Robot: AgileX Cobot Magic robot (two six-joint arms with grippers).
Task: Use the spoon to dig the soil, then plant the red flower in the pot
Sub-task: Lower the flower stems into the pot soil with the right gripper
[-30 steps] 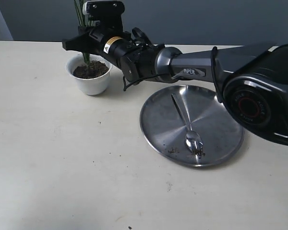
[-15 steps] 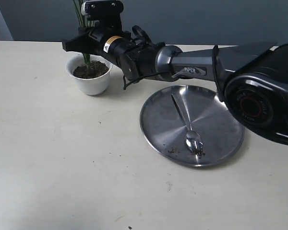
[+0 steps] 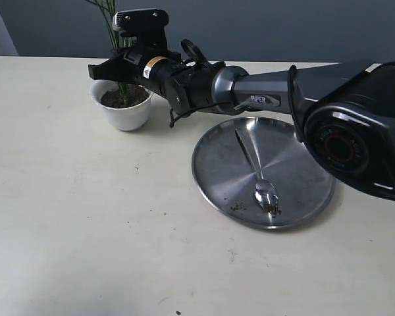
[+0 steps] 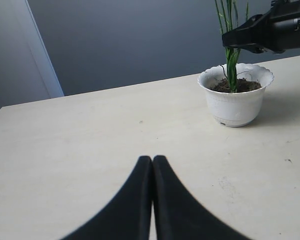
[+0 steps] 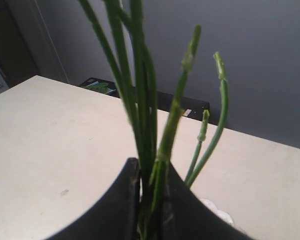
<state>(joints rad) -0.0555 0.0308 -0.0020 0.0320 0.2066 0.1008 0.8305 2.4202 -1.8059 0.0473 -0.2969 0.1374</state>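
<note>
Small white ceramic pot (image 3: 122,108) with wavy rim, standing on the pale table (image 3: 85,217). Full of dark brown crumbly soil (image 3: 126,97). Thin green stems of the flower (image 3: 120,82) stuck upright in that soil, red bloom out of sight. Right gripper (image 3: 113,70) just above the pot, pinching the stems. Right of the pot, a round steel plate (image 3: 296,210) holding the shiny silver spoon (image 3: 255,171). Left gripper (image 4: 152,165) pressed together on nothing, well away from the pot.

cream tabletop (image 3: 85,217), matte, lightly speckled with dark specks. behind it, plain grey-blue wall (image 4: 140,40); paler vertical panel (image 4: 37,50) at one side. soft, even lighting.
</note>
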